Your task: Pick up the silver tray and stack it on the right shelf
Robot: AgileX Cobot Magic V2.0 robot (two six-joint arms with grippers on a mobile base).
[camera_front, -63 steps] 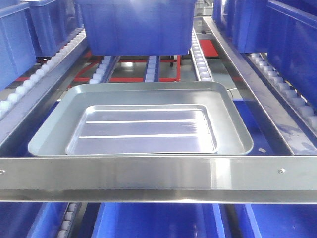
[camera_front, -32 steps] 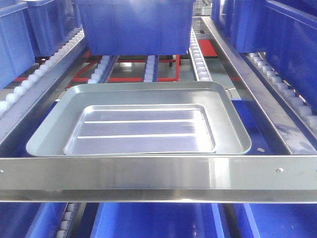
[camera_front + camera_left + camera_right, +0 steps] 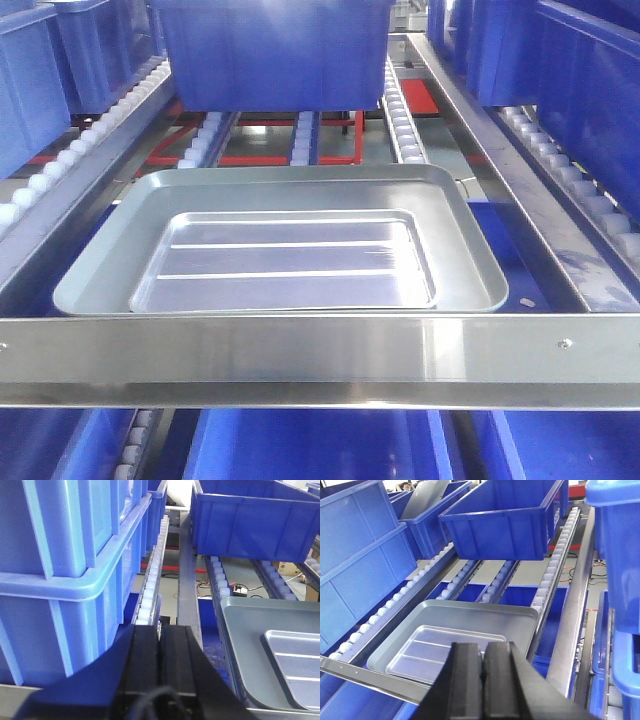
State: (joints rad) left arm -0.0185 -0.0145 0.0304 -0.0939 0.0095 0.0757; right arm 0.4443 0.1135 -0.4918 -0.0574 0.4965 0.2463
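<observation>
The silver tray (image 3: 285, 262) lay flat on the roller tracks (image 3: 400, 120) of the shelf, just behind its front rail (image 3: 300, 360). A blue bin (image 3: 270, 50) stood on the rollers behind the tray, apart from it; its contents were hidden. The left gripper (image 3: 161, 645) and right gripper (image 3: 482, 665) each held nothing, jaws pressed together, both short of the tray.
</observation>
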